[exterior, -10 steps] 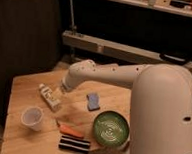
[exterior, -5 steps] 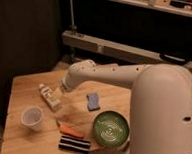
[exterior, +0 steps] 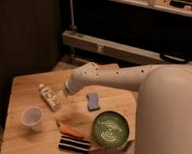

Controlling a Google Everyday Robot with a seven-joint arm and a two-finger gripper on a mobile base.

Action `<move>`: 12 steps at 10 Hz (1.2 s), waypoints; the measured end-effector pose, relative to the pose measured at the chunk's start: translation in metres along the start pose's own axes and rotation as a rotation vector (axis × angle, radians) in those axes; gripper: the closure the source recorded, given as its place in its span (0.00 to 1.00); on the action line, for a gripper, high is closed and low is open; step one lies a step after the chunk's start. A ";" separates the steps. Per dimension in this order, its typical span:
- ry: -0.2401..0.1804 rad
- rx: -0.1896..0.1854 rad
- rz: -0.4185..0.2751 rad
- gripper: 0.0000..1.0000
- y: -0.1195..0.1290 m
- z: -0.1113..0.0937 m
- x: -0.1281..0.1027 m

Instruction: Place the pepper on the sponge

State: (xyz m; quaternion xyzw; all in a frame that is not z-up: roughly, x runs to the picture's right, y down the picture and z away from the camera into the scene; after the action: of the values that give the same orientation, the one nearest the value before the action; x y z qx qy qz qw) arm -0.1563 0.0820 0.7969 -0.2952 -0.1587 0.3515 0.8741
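The pepper (exterior: 71, 130) is a small orange-red tapered piece lying flat on the wooden table (exterior: 23, 86), near the front, just behind a black-and-white striped block (exterior: 74, 145). The light-blue sponge (exterior: 93, 101) lies further back, toward the middle of the table, with nothing on it. My white arm reaches in from the right. Its gripper (exterior: 64, 92) hangs over the table left of the sponge, beside a small bottle (exterior: 50, 96), and well behind the pepper. The gripper's end is partly hidden by the wrist.
A green bowl (exterior: 111, 129) stands at the front right, next to the pepper. A white cup (exterior: 31, 118) sits at the front left. The bottle lies on its side at the left. Dark shelving and a wall stand behind the table.
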 end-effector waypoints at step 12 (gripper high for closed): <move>0.182 0.041 0.014 0.20 0.012 -0.016 -0.023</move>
State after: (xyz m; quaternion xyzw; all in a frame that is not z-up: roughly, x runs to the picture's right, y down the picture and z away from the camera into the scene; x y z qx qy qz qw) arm -0.1712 0.0662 0.7751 -0.3090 -0.0694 0.3326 0.8883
